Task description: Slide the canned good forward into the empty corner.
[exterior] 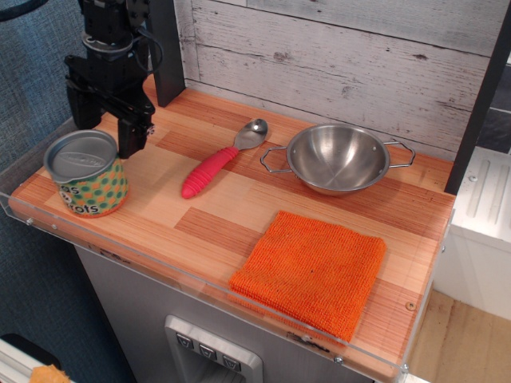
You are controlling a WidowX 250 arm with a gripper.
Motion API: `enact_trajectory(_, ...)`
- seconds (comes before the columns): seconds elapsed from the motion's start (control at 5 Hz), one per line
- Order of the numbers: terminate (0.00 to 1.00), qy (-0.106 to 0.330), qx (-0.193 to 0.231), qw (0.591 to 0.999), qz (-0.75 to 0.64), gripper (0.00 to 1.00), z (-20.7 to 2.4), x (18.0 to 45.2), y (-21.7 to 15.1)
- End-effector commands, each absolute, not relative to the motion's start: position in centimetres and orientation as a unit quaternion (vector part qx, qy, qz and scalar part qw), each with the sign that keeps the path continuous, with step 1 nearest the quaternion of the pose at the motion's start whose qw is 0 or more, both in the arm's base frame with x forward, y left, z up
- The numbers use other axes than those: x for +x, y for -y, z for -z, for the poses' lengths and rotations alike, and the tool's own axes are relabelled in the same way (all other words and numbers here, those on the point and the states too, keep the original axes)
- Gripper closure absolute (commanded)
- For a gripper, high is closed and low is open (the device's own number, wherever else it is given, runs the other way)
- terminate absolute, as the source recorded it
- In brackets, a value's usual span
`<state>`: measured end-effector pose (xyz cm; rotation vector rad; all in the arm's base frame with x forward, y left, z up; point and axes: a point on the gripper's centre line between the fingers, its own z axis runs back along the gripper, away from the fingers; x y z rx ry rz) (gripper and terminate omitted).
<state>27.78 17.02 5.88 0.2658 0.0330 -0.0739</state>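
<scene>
The canned good (pixel 88 187) stands upright near the front left of the wooden tabletop, with its silver lid up and its yellow-green dotted label facing me. It sits close to the empty corner (pixel 33 201), which is edged by the clear acrylic rim (pixel 14 214). My black gripper (pixel 104 128) hangs just behind the can's far rim with its fingers spread apart. The right finger (pixel 130 132) is beside the lid's edge. I cannot tell whether the fingers touch the can.
A pink-handled spoon (pixel 209 171) lies mid-table. A steel two-handled bowl (pixel 339 157) stands at the back right. An orange cloth (pixel 311 270) lies at the front right. A plank wall closes the back, and a black post (pixel 166 52) stands behind the gripper.
</scene>
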Motion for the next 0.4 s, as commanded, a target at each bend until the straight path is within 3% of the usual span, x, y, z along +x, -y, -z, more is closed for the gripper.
enact_trajectory(0.0,0.0,0.024,0.151,0.988,0.034,0.0,-9.6,28.8,-16.6)
enact_trajectory(0.2,0.0,0.037,0.154,0.986,0.045,0.0,-10.9,29.6,-16.0)
